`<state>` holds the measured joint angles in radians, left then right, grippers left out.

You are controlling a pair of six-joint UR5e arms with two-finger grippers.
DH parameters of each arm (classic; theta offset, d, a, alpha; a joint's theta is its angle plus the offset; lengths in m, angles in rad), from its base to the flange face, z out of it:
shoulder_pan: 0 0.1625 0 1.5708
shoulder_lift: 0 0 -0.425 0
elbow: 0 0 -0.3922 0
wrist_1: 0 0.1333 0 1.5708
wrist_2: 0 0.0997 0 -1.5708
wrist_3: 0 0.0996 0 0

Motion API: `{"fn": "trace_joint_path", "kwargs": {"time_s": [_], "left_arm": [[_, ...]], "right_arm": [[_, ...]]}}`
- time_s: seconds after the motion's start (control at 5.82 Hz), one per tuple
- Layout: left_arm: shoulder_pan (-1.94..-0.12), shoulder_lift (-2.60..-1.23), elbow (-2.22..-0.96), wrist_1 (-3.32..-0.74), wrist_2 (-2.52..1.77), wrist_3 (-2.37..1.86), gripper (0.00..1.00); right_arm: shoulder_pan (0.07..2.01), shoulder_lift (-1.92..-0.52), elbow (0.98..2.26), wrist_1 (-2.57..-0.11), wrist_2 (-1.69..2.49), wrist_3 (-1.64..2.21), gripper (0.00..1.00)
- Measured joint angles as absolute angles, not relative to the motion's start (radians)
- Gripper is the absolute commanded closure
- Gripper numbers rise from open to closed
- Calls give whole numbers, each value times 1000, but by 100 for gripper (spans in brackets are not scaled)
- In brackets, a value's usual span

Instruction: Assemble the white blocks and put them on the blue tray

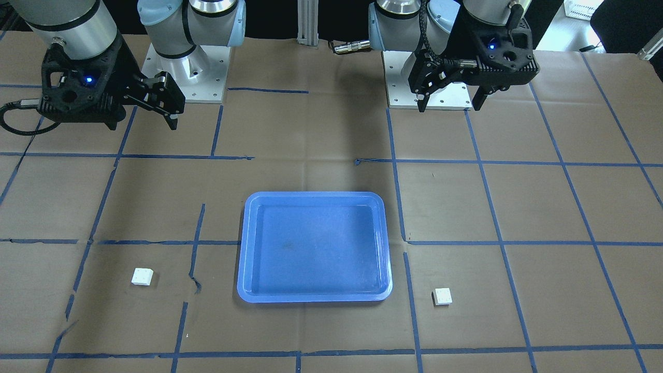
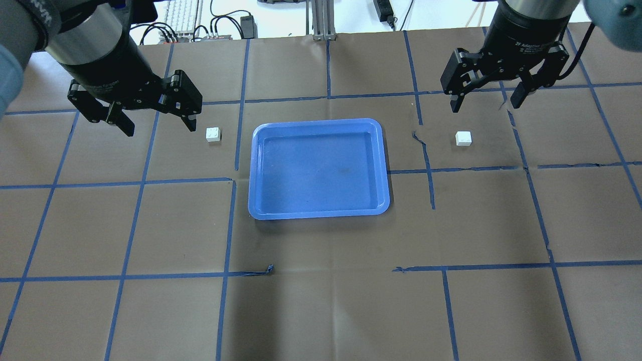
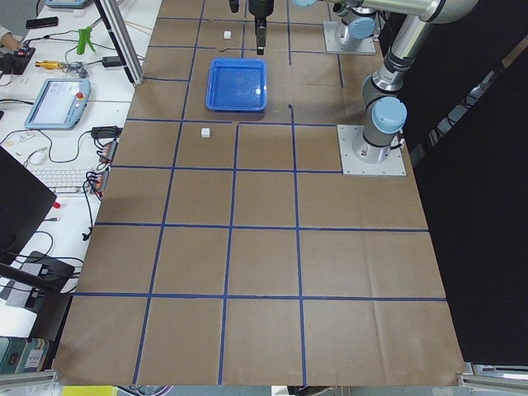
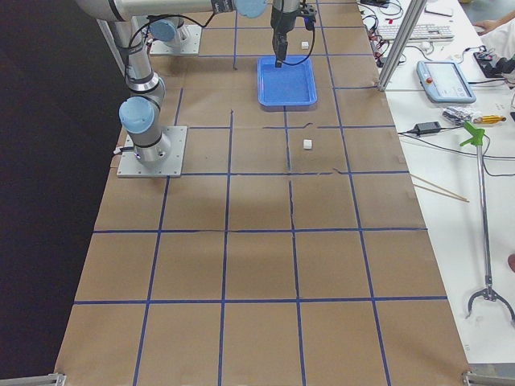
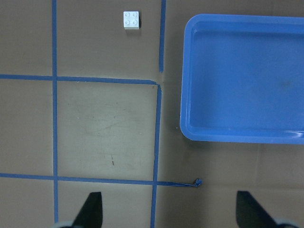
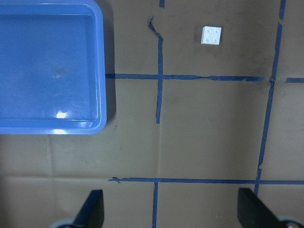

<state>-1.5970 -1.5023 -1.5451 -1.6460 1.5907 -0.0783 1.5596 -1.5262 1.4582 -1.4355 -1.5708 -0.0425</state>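
Presently left fingers (image 2: 188, 113) and right fingers (image 2: 455, 100) are held open, empty — a block (image 2: 213, 134) could be nudged or pinched askew, spoiling the join.

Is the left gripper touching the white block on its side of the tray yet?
Apart. The overhead view shows bare brown paper between the left gripper and that white block, with the jaws open and empty.
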Motion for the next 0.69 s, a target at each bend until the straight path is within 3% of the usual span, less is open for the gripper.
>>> {"fn": "trace_joint_path", "kwargs": {"time_s": [0.69], "left_arm": [[-1598, -1498, -1546, -1647, 1591, -81, 1]], "right_arm": [[1560, -1526, 1453, -1439, -1568, -51, 0]]}}
